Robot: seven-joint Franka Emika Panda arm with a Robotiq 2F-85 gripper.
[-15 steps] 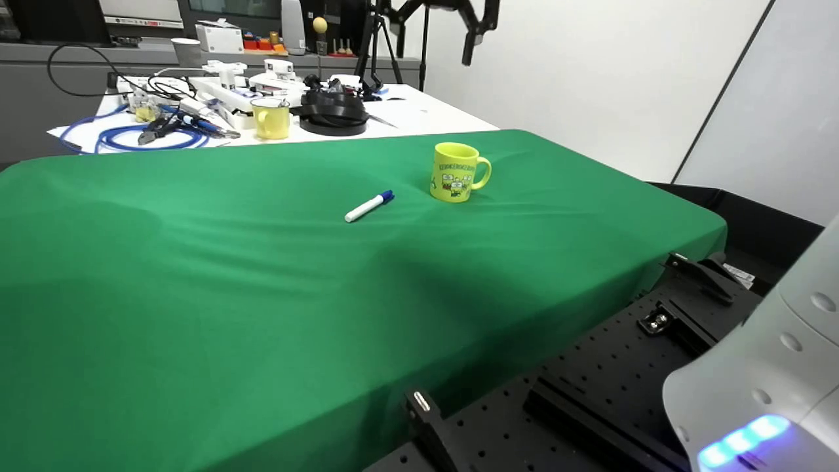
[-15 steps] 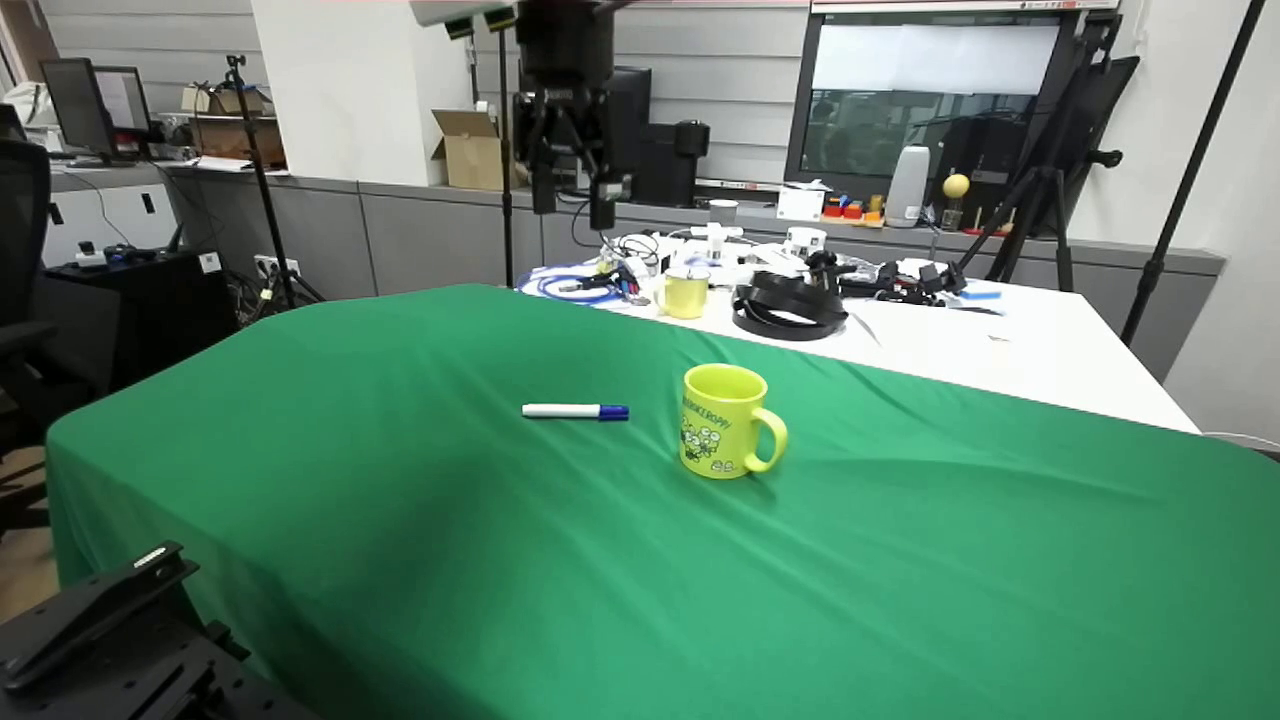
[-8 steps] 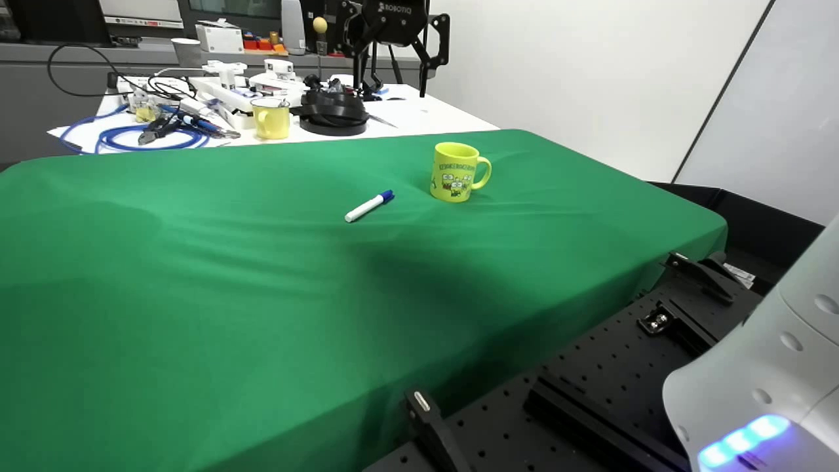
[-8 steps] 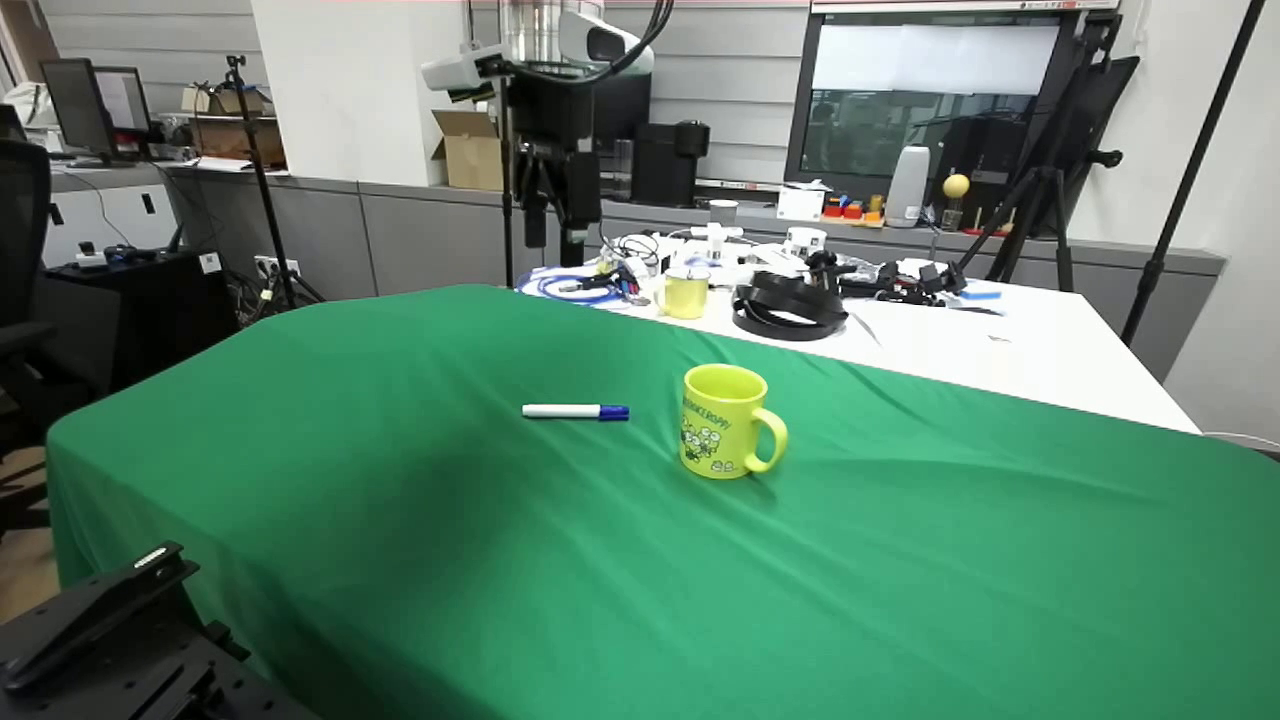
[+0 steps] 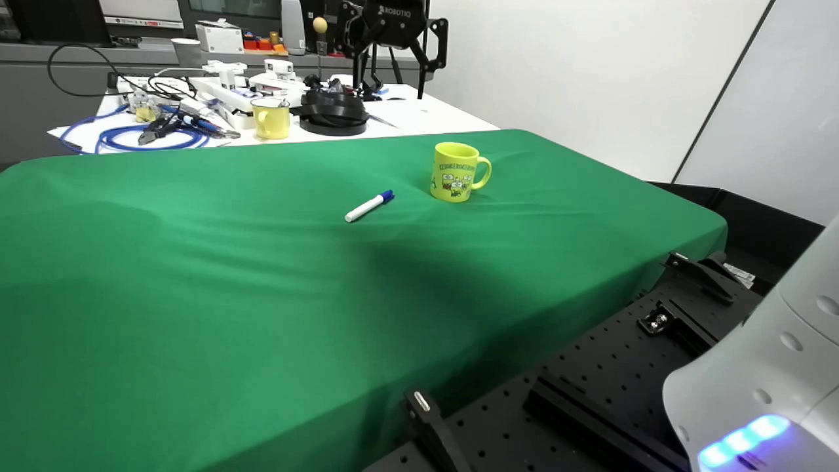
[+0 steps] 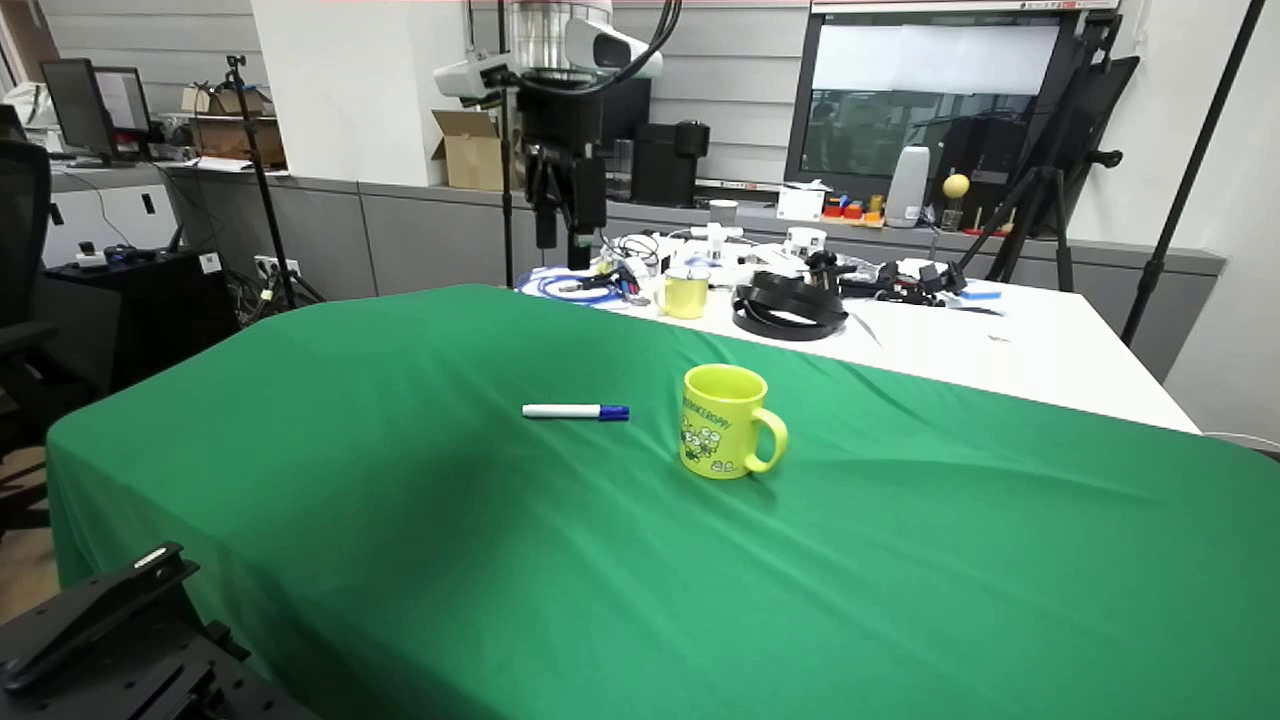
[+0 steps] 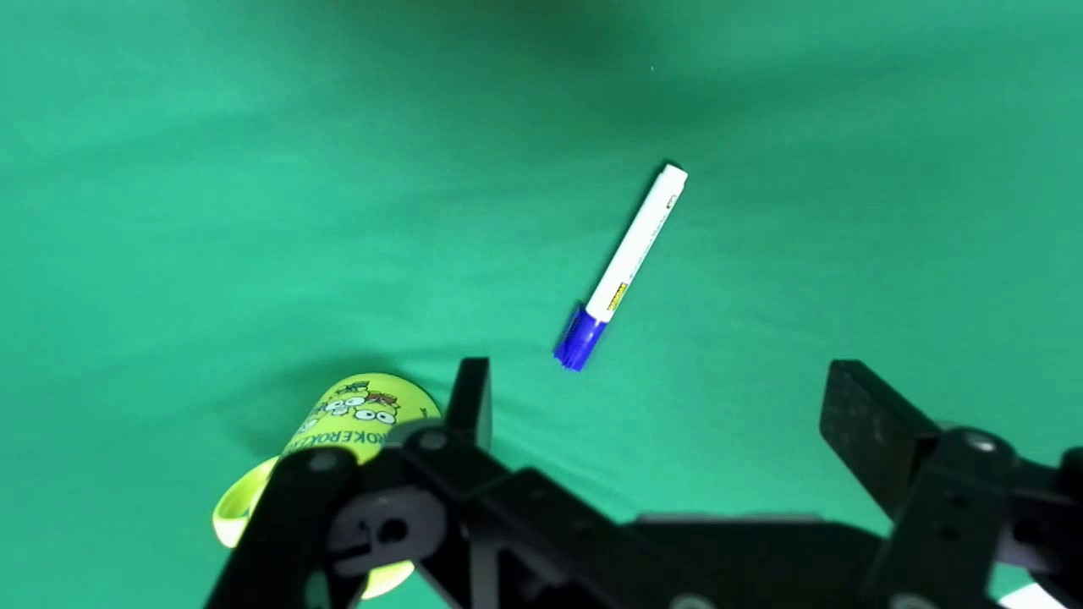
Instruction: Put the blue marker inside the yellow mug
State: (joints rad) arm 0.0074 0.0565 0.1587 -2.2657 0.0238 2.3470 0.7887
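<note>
Nearest in the wrist view, the gripper (image 7: 660,387) is seen with its fingers (image 7: 871,423) spread wide at nine and three o'clock and nothing held between them. Toward eight o'clock the yellow mug (image 7: 355,416) is partly hidden by the gripper; in both exterior views it is seen upright. The blue marker (image 7: 623,269) is laid flat on the green cloth (image 7: 254,211), outside the mug, its blue cap (image 7: 580,340) pointed to seven o'clock and the other end to one. It can be expected to be light, stiff and hard to break, but smooth and liable to roll. It is best taken across the middle of its barrel (image 7: 636,244), the cap being left alone lest it be pulled loose; the gripper would need to be turned roughly one hour clockwise for this. Farther off, in an exterior view, a paler yellow cup (image 6: 685,295) is seen between eleven and twelve o'clock from the mug. Compared with a second ago, the gripper is shown lower in both exterior views; from half a second ago only a slight shift can be made out, and marker and mug have not been moved.
</note>
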